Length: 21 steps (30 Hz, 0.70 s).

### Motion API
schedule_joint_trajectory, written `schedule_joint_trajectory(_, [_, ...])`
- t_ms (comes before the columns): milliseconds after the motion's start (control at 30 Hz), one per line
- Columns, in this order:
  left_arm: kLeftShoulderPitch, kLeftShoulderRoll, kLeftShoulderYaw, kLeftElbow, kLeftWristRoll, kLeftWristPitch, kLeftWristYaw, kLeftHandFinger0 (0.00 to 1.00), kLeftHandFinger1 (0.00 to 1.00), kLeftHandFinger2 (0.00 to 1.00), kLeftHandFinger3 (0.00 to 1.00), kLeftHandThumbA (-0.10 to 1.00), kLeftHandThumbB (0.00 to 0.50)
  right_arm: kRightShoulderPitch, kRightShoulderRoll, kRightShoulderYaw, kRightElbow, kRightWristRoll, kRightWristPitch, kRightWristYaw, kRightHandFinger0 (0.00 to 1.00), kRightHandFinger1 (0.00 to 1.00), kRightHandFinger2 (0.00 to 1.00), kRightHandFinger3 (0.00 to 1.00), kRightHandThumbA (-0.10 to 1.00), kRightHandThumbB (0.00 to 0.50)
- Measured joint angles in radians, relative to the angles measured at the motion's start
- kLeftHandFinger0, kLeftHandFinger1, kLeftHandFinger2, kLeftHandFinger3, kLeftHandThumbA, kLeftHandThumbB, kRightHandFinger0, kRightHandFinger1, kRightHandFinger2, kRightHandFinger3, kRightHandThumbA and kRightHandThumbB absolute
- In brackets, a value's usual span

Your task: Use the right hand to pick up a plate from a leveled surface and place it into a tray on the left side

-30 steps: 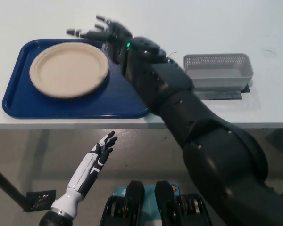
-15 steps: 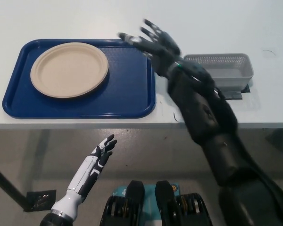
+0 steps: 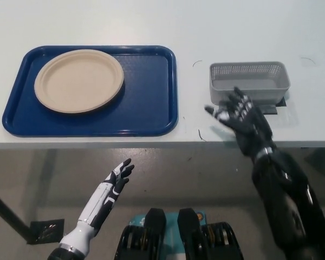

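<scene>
- Already the round beige paper plate (image 3: 79, 80) lies flat in the left half of the blue plastic tray (image 3: 146, 97), touching nothing else; judged from that, the placing step looks done.
- Likely it is light, thin and a little flexible, so it would bend under a hard squeeze; the raised rim is the sensible place to take hold, with fingers slid under the edge, since the flat centre offers no grip.
- Its smooth surface could let it slide on the tray if nudged.
- The tray sits on the white table (image 3: 206, 21), near the front edge, well apart from the grey mesh basket (image 3: 249, 81) on the right.
- The black right hand (image 3: 239, 116) hovers just before the basket, fingers spread and holding nothing.
- Half a second ago that hand was over the tray's right edge, a second ago beside the plate; it has drawn back rightward and down toward the table's front, while plate and tray have not moved.
- The white left hand (image 3: 115, 181) rests below the table edge, fingers loosely apart, empty, unchanged.
</scene>
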<state>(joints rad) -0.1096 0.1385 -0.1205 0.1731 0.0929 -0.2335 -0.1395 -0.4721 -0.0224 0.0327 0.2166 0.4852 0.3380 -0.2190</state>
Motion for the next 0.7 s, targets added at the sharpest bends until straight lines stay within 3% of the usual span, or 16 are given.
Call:
schedule_joint_trajectory(33, [0.003,-0.001,0.000,0.003,0.000,0.000,0.000,1.00,1.00,1.00,1.00,1.00,0.192,0.039,0.000,0.010,-0.038,-0.007,-0.007,0.004,1.00,1.00,1.00,1.00,1.00,0.347])
schedule_joint_trajectory(67, [0.004,-0.002,0.000,0.005,0.000,0.000,0.000,1.00,1.00,1.00,1.00,1.00,0.190,0.072,0.002,0.018,-0.076,-0.015,-0.014,0.007,1.00,1.00,1.00,1.00,1.00,0.310])
schedule_joint_trajectory(133, [0.007,-0.003,0.000,0.007,0.000,0.000,0.000,1.00,1.00,1.00,1.00,1.00,0.187,0.114,0.003,0.030,-0.120,-0.026,-0.022,0.011,1.00,1.00,1.00,1.00,1.00,0.162])
schedule_joint_trajectory(167, [0.010,-0.004,0.000,0.010,0.000,0.000,0.000,1.00,1.00,1.00,1.00,1.00,0.181,0.159,0.005,0.046,-0.168,-0.033,-0.029,0.016,1.00,1.00,1.00,1.00,0.85,0.224])
schedule_joint_trajectory(200, [0.011,-0.005,-0.001,0.012,0.000,0.000,0.000,1.00,1.00,1.00,1.00,1.00,0.181,0.183,0.005,0.055,-0.197,-0.039,-0.033,0.019,1.00,1.00,1.00,1.00,0.72,0.234])
schedule_joint_trajectory(233, [0.012,-0.006,0.000,0.012,0.000,0.000,0.000,1.00,1.00,1.00,1.00,1.00,0.183,0.193,0.005,0.058,-0.209,-0.042,-0.035,0.020,1.00,1.00,1.00,1.00,0.69,0.239])
schedule_joint_trajectory(267, [0.013,-0.006,0.000,0.015,0.000,0.000,0.000,1.00,1.00,1.00,1.00,1.00,0.183,0.229,0.005,0.070,-0.251,-0.049,-0.043,0.025,1.00,1.00,1.00,1.00,0.83,0.298])
schedule_joint_trajectory(300, [0.014,-0.007,0.000,0.017,0.000,0.000,0.000,1.00,1.00,1.00,1.00,1.00,0.194,0.251,0.005,0.078,-0.279,-0.055,-0.047,0.028,1.00,1.00,1.00,1.00,1.00,0.430])
schedule_joint_trajectory(333, [0.014,-0.007,0.000,0.019,0.000,0.000,0.000,1.00,1.00,1.00,1.00,1.00,0.194,0.276,0.005,0.084,-0.312,-0.064,-0.051,0.031,1.00,1.00,1.00,1.00,1.00,0.487])
schedule_joint_trajectory(433, [0.017,-0.010,-0.001,0.026,0.000,0.000,0.000,1.00,1.00,1.00,1.00,1.00,0.194,0.353,-0.007,0.101,-0.411,-0.091,-0.071,0.043,1.00,1.00,1.00,1.00,1.00,0.500])
schedule_joint_trajectory(467, [0.017,-0.011,-0.001,0.028,0.000,0.000,0.000,1.00,1.00,1.00,1.00,1.00,0.187,0.375,-0.014,0.107,-0.441,-0.097,-0.079,0.050,1.00,1.00,1.00,1.00,1.00,0.444])
schedule_joint_trajectory(500, [0.018,-0.012,0.000,0.030,0.000,0.000,0.000,1.00,1.00,1.00,1.00,1.00,0.188,0.409,-0.029,0.115,-0.483,-0.106,-0.090,0.058,1.00,1.00,1.00,1.00,1.00,0.430])
schedule_joint_trajectory(533, [0.018,-0.012,0.000,0.032,0.000,0.000,0.000,1.00,1.00,1.00,1.00,1.00,0.198,0.433,-0.040,0.119,-0.510,-0.112,-0.100,0.064,1.00,1.00,1.00,1.00,1.00,0.332])
schedule_joint_trajectory(567, [0.018,-0.013,0.000,0.034,0.000,0.000,0.000,1.00,1.00,1.00,1.00,1.00,0.204,0.466,-0.057,0.125,-0.539,-0.119,-0.118,0.074,1.00,1.00,1.00,1.00,1.00,0.271])
schedule_joint_trajectory(600, [0.018,-0.013,0.000,0.036,0.000,0.000,0.000,1.00,1.00,1.00,1.00,1.00,0.204,0.493,-0.072,0.129,-0.557,-0.127,-0.134,0.079,1.00,1.00,1.00,1.00,1.00,0.254])
schedule_joint_trajectory(700, [0.018,-0.015,0.000,0.038,0.000,0.000,0.000,1.00,1.00,1.00,1.00,1.00,0.209,0.563,-0.101,0.132,-0.576,-0.169,-0.176,0.088,1.00,1.00,1.00,1.00,1.00,0.307])
